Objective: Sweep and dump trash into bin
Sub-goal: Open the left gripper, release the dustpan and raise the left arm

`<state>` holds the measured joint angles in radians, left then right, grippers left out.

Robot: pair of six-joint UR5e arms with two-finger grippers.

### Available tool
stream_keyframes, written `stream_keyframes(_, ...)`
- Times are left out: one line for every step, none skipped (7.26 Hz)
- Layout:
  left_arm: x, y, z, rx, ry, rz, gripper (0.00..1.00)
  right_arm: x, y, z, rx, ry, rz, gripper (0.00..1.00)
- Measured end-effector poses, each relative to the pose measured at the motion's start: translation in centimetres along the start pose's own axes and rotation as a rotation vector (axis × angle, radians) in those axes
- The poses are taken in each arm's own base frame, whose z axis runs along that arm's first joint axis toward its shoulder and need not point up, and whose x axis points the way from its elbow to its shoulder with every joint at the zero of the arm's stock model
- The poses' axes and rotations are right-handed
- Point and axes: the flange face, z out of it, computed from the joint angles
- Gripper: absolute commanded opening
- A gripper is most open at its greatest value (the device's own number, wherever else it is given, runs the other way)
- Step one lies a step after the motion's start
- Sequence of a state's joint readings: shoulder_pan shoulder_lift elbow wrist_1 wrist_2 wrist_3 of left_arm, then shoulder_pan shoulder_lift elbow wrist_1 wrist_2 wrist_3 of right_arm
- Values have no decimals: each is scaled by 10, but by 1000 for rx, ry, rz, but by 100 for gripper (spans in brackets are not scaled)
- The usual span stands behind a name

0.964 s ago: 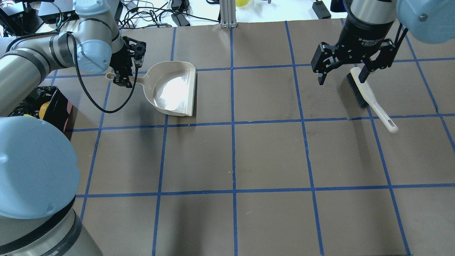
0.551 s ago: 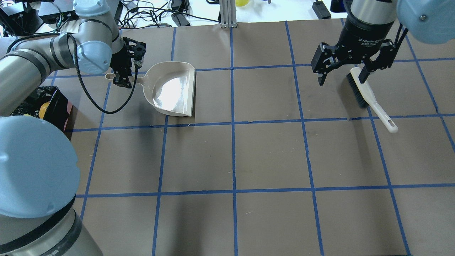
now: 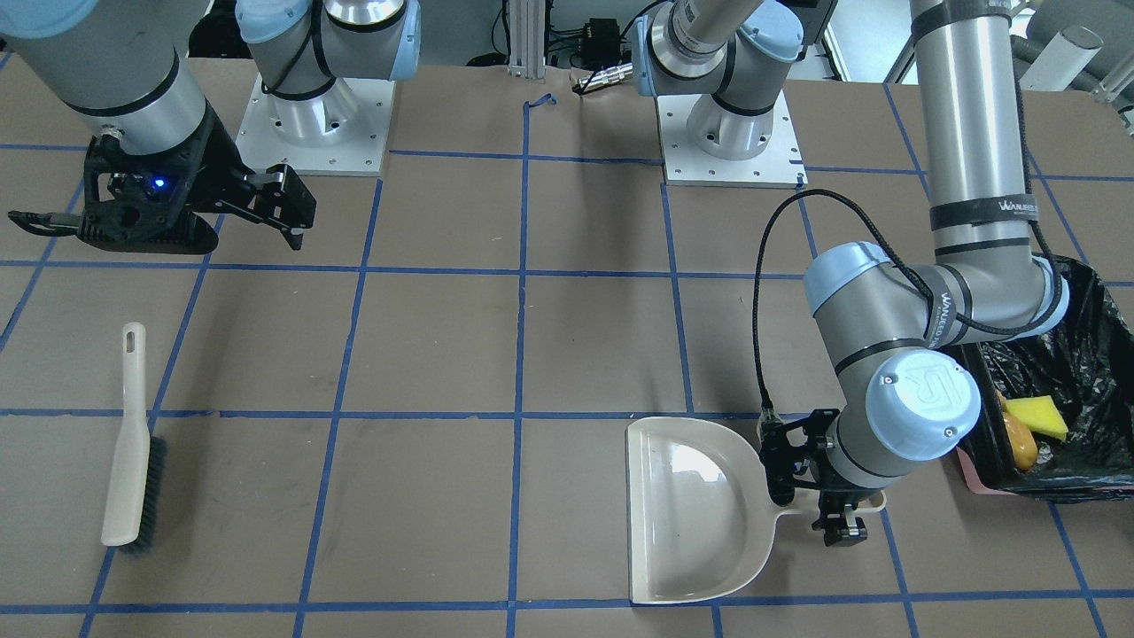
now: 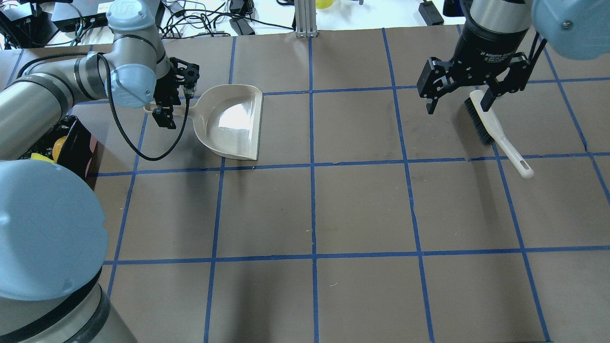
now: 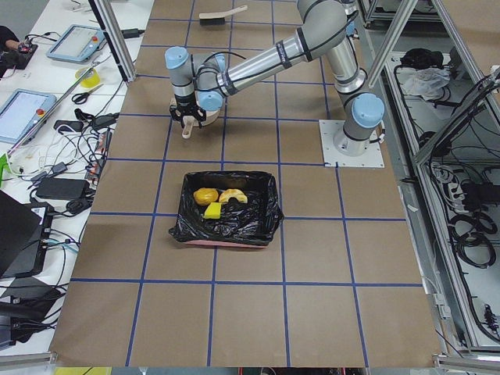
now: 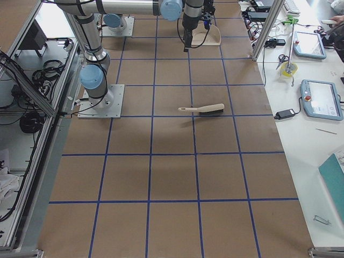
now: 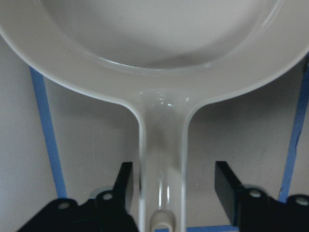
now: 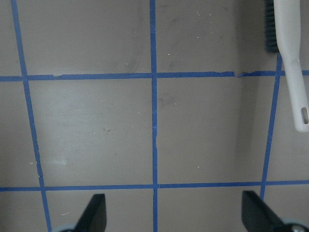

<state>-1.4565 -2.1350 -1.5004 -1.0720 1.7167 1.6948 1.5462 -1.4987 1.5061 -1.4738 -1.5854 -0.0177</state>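
Trash [image 5: 219, 201] is in the bin [image 5: 258, 217], tools are set down.
The empty dustpan [image 4: 231, 121] sits on the table [image 4: 362, 209]; the left gripper [image 7: 175, 186] is open astride its handle, not clamping it. The right gripper [image 4: 457, 105], wide open and empty, hangs beside the brush [image 4: 495, 128]. Probably only retreating is left.

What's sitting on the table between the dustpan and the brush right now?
Nothing. The front-facing view shows only bare brown table covering with blue tape lines between the dustpan and the brush.
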Motion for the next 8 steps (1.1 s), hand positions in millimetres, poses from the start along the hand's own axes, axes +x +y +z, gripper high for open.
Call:
stream_keyframes(0,1,-8,-7,-17,-7,100,0,0,0,1,0,0,100)
stream_keyframes(1,3,-23,-11,-39,-30,100,0,0,0,1,0,-1,100)
stream_keyframes(7,4,-43,-12,-55,-87,100,0,0,0,1,1,-1,100)
stream_keyframes(20,5,-67,-9,-54,-154,100,0,0,0,1,1,-1,100)
stream_keyframes(37,6,-93,-2,-47,-221,100,0,0,0,1,1,-1,100)
stream_keyframes(59,6,-120,9,-50,-295,100,0,0,0,1,1,-1,100)
stream_keyframes(82,6,-145,27,-68,-350,100,0,0,0,0,1,-1,100)
stream_keyframes(103,4,-163,51,-87,-387,100,0,0,0,0,1,-1,100)
